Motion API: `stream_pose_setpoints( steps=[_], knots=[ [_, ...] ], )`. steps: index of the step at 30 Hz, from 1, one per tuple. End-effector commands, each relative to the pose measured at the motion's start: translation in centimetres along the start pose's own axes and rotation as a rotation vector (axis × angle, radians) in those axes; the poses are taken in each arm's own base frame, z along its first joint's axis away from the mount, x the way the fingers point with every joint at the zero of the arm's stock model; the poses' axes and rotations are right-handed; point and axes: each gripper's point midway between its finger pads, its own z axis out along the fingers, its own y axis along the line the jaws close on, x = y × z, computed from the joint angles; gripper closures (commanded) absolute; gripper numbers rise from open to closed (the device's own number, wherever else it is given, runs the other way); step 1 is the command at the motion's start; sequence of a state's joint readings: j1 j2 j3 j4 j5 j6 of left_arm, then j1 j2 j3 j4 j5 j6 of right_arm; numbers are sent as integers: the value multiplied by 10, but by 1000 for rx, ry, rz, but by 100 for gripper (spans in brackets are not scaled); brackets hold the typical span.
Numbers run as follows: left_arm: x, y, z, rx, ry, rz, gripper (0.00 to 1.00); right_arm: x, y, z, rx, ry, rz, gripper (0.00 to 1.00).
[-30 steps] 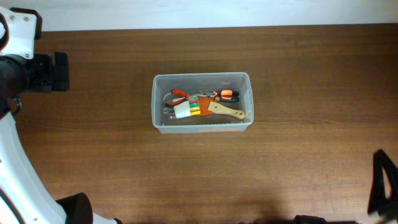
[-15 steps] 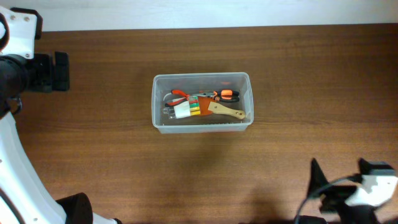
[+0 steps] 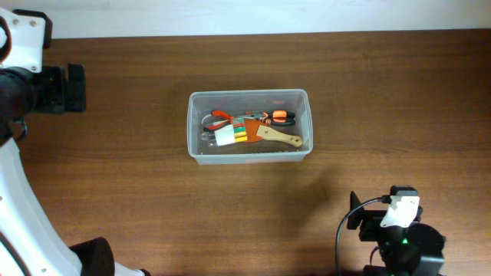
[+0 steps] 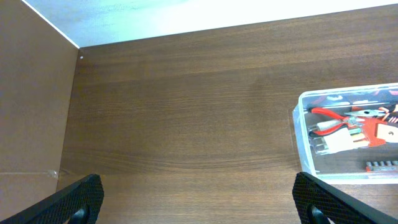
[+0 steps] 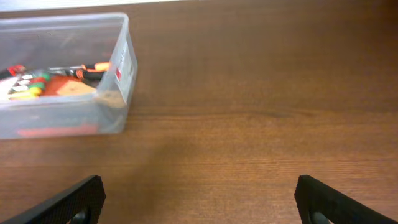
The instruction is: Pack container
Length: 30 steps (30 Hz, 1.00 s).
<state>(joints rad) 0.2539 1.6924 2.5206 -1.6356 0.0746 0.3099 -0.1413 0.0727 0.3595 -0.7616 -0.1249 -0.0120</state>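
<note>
Since a second ago, your right gripper (image 5: 199,186) is showing well inside the overhead view. Only a dark sliver of it was showing then, at the picture's right edge. Your left gripper (image 4: 198,190) is staying where it was. The large clear rectangular plastic container (image 3: 249,93) is sitting unmoved.

Both grippers are standing released, fingers spread wide, gripping nothing.

The container is lying ahead and to the left of the right gripper, well apart from it. It is lying to the right of the left gripper, also well apart. Inside it, an orange-and-black-handled tool (image 3: 281,116), a wooden-handled tool (image 3: 282,139) and red-handled pliers (image 4: 333,118) are lying bunched together.

The dark brown wooden table (image 3: 399,100) is offering bare board between each gripper and the container. The table's far edge is running against a white strip (image 3: 230,15) beyond the container. In the left wrist view, a plain brown surface (image 4: 31,93) is lying past the table's edge on the left gripper's left.
</note>
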Motion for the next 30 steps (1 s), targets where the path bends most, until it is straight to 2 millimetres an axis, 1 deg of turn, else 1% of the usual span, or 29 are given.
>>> stream_pose_setpoints(
  steps=[1, 9, 15, 30],
  knots=[
    [0, -1, -5, 1, -10, -12, 1, 12, 1, 8, -10, -4, -9, 2],
    [0, -1, -5, 1, -10, -12, 1, 39, -1, 21, -10, 50, -2, 2],
    [0, -1, -5, 1, -10, -12, 1, 62, -2, 31, -10, 109, 5, 2],
    [0, -1, -5, 1, -10, -12, 1, 64, -3, 31, 0, 116, 5, 2]
  ],
)
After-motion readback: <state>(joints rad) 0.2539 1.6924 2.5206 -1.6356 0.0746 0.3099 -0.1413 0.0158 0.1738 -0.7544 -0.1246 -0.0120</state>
